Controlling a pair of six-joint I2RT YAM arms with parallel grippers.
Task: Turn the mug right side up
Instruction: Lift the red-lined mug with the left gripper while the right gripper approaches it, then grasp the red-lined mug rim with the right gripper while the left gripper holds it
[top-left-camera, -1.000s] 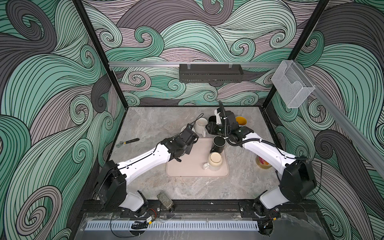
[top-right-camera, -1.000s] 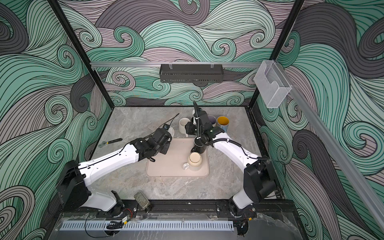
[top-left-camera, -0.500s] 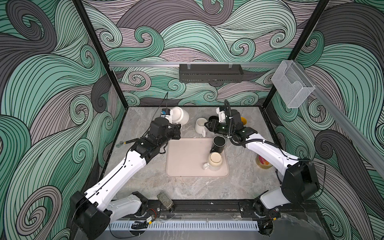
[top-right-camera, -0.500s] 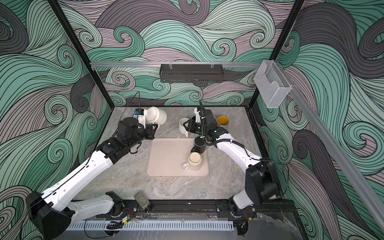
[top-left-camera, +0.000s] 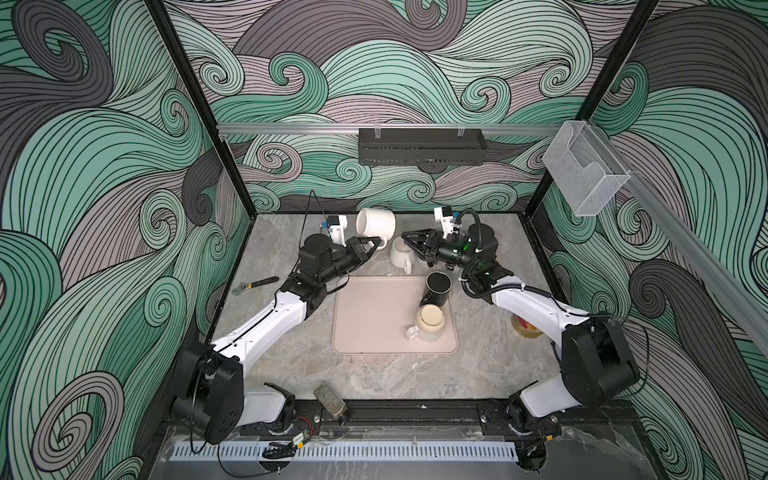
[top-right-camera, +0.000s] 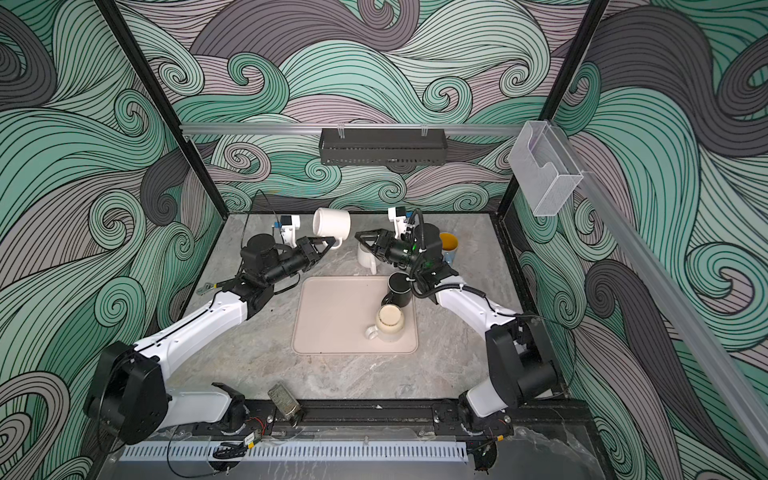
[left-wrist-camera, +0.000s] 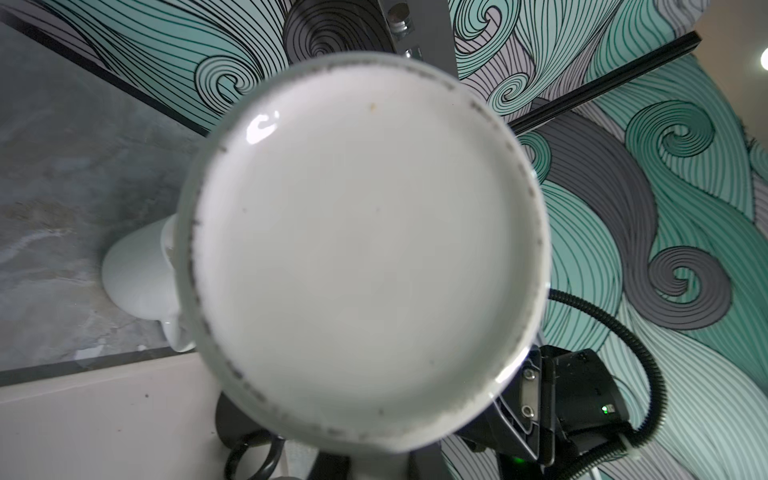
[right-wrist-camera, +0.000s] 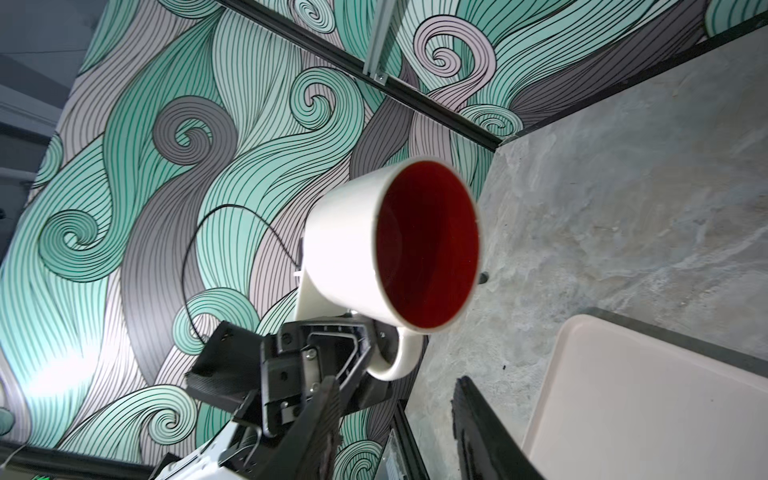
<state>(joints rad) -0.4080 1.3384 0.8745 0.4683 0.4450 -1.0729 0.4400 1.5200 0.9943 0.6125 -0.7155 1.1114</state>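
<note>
Now the left hand (top-left-camera: 371, 243), clamped on the handle of the mug (top-left-camera: 376, 222), has lifted it to the far middle above the desk (top-left-camera: 291, 365), tipped sideways in the air. The right hand (top-left-camera: 409, 242), partly open and empty, has turned toward it, probably to take it and finish the turn.

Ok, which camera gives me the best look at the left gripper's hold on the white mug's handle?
Right wrist: the white mug is tipped sideways, red inside showing, its handle pinched by the left gripper. Left wrist shows only the mug's base. Both top views show the grip small, from above.
</note>
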